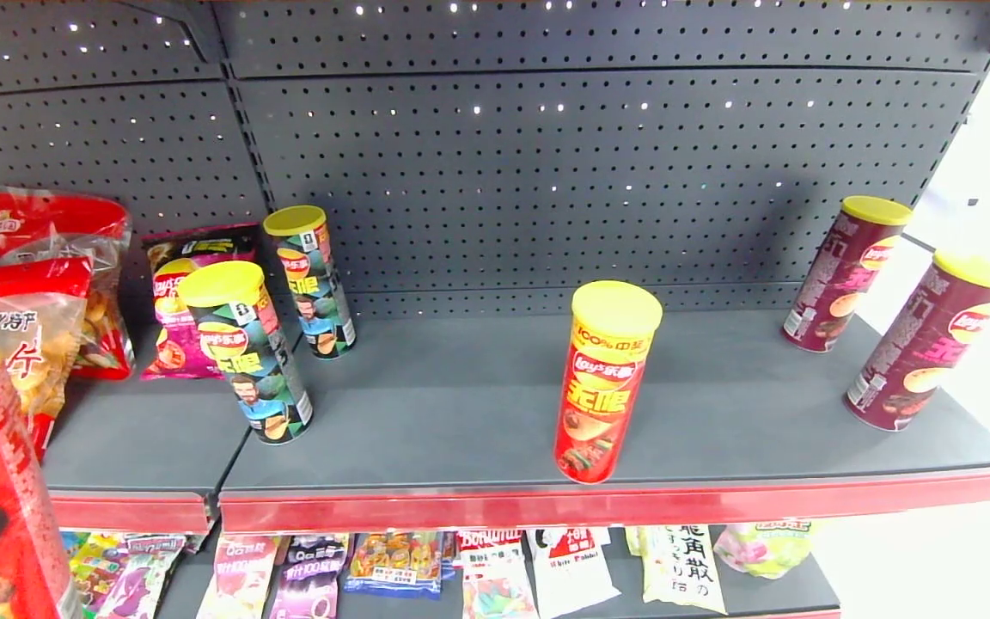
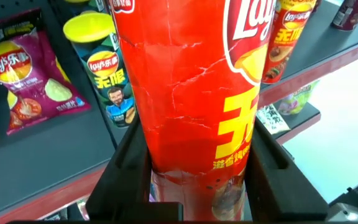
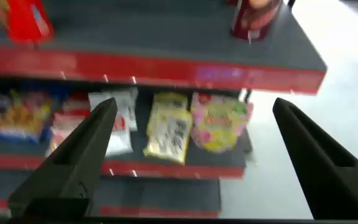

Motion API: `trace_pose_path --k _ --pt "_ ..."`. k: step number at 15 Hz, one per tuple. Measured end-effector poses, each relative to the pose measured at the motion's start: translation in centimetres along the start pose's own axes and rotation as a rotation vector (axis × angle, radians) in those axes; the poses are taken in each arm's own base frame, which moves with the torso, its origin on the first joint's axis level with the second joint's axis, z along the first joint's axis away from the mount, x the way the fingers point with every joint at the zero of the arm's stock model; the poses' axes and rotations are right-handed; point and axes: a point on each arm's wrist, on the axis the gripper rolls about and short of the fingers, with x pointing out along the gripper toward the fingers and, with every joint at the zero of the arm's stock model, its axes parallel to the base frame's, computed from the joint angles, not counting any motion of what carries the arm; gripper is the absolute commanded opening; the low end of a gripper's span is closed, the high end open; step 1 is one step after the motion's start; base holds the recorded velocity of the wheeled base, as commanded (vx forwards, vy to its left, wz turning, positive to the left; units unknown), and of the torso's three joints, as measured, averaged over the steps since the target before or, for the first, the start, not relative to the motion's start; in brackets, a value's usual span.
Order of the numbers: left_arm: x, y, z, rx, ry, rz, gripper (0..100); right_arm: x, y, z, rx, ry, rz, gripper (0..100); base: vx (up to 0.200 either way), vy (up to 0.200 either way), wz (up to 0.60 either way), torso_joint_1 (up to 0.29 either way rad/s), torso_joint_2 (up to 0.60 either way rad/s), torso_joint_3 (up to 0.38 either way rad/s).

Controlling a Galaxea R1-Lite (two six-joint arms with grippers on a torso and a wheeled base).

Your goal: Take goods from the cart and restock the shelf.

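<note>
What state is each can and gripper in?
Held red can, upright, clamped.
Middle red can, standing.
Back maroon can, standing.
Front maroon can, standing.
Back patterned can, standing.
Front patterned can, standing.
Left gripper, jaws shut on held red can.
Right gripper, jaws open, empty.

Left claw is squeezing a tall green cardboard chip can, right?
Not quite: the can is not green. The left claw is squeezing a tall red cardboard chip can. The left wrist view shows the red tube clamped between the claw's black fingers.
</note>
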Motion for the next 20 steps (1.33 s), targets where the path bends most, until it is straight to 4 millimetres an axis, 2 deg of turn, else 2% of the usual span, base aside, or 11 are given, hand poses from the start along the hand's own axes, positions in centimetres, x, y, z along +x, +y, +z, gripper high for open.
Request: trace_pose_path --k 5,10,15,20 --pt "-0.1 -0.1 -0.3 0.01 -0.02 0.002 0 0.6 0.1 -1.4 0.014 -0.024 0.048 100 0.0 0.0 0.0 0.0 0.0 0.0" --pt "-0.4 -0.3 -1.1 0.009 -0.019 0.003 0 0.7 0.2 -1.6 0.027 -0.017 0.047 100 0.0 0.0 0.0 0.0 0.0 0.0" --pt "-0.7 -0.5 -1.2 0.014 -0.027 0.007 0 0.7 0.1 -1.6 0.028 -0.016 0.047 100 0.0 0.0 -0.6 0.003 0.0 0.001" --pt "-0.8 -0.5 -0.9 -0.01 -0.037 0.011 0 0.7 0.1 -1.6 0.029 -0.016 0.049 100 0.0 0.0 0.0 0.0 0.0 0.0"
